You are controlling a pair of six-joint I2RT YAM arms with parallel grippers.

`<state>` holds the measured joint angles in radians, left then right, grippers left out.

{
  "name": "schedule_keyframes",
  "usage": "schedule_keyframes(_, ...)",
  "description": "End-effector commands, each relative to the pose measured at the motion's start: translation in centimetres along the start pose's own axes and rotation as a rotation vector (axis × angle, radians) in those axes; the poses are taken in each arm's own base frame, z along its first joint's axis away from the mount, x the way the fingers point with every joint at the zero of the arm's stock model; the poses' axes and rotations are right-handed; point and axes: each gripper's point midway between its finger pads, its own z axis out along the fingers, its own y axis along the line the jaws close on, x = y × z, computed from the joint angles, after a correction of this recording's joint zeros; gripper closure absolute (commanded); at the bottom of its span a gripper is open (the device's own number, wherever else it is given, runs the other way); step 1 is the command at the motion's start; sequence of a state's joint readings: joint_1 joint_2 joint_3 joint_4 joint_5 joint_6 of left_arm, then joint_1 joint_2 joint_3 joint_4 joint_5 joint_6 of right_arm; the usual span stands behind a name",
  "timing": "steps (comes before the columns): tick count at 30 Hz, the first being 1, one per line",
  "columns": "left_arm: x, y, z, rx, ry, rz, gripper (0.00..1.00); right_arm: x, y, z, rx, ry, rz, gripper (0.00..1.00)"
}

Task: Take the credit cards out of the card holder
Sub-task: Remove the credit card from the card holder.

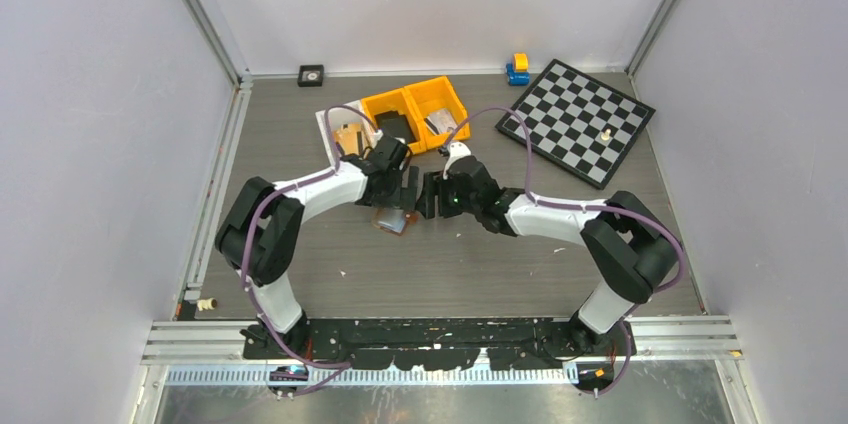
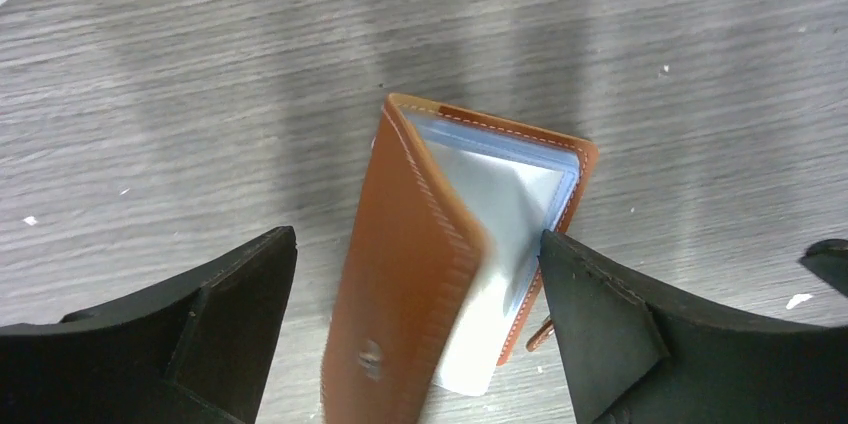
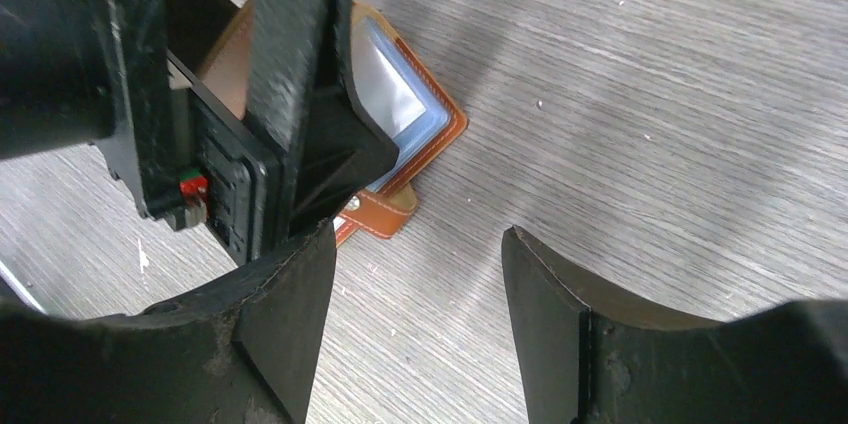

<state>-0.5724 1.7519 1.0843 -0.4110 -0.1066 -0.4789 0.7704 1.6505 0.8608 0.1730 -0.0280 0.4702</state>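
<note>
My left hand [image 2: 416, 244] is spread wide, and the card holder [image 2: 395, 294] sits in the gap between its fingers. It lies on the bench [image 2: 150, 124] half open, with the reddish-brown cover tilted up towards my left finger [image 2: 240, 294] but apart from it. My right finger [image 2: 600, 314] is just beside its stitched edge. Pale blue and whitish-grey show inside, but I cannot make out single cards. My right hand [image 3: 418, 234] hovers just beside the left, also wide, with only bare bench between its fingers. From there the holder lies ahead and to the left, partly under my left hand, its snap tab [image 3: 380, 212] pointing towards my right hand.
</note>
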Motion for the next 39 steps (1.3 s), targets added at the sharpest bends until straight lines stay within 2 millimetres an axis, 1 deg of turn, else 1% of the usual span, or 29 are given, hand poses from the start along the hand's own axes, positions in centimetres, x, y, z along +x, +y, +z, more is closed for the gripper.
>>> schedule_keyframes(1,0.1,1.9,-2.7,-0.173,0.023,0.143,0.06,-3.9,1.1,-1.6,-0.042,-0.149,0.011,0.33)
schedule_keyframes(3,0.1,1.7,-2.7,-0.181,0.031,0.17,0.05,-4.1,1.1,-1.8,-0.043,-0.157,0.018,0.33)
schedule_keyframes(5,0.6,1.3,-2.2,-0.167,0.063,0.185,0.07,-4.2,1.0,-1.8,-0.042,-0.159,0.021,0.33)
schedule_keyframes(8,1.1,1.1,-1.4,-0.164,0.113,0.2,0.13,-4.1,0.9,-1.7,-0.043,-0.154,0.026,0.33)
schedule_keyframes(10,1.6,1.0,-0.8,-0.162,0.149,0.208,0.2,-4.2,0.9,-1.6,-0.044,-0.154,0.028,0.34)
schedule_keyframes(11,1.9,0.8,-0.5,-0.155,0.165,0.212,0.25,-4.2,1.0,-1.7,-0.046,-0.153,0.027,0.33)
schedule_keyframes(14,2.4,0.7,0.2,-0.141,0.194,0.209,0.33,-4.2,0.9,-1.7,-0.049,-0.152,0.031,0.34)
schedule_keyframes(17,2.7,0.5,0.6,-0.079,0.223,0.168,0.47,-4.1,0.9,-1.6,-0.054,-0.146,0.034,0.34)
schedule_keyframes(21,2.8,-0.1,1.0,0.031,0.24,0.089,0.65,-4.1,1.1,-1.6,-0.06,-0.147,0.036,0.36)
schedule_keyframes(25,2.8,-0.3,0.8,0.077,0.236,0.048,0.79,-4.0,1.0,-1.5,-0.061,-0.141,0.036,0.36)
schedule_keyframes(28,2.3,-0.4,0.3,0.118,0.211,0.004,0.81,-3.7,1.2,-1.2,-0.069,-0.124,0.041,0.36)
schedule_keyframes(31,1.5,-1.1,-0.3,0.221,0.173,-0.067,0.83,-3.2,1.5,-0.6,-0.086,-0.098,0.049,0.36)
schedule_keyframes(35,0.3,-2.7,-1.9,0.413,0.108,-0.171,0.82,-2.7,1.5,0.1,-0.089,-0.067,0.053,0.31)
schedule_keyframes(36,-0.3,-3.2,-2.3,0.453,0.079,-0.182,0.82,-2.5,1.5,0.2,-0.088,-0.06,0.051,0.29)
schedule_keyframes(39,-0.8,-3.7,-3.3,0.53,0.041,-0.223,0.81,-2.3,1.1,0.6,-0.062,-0.039,0.055,0.26)
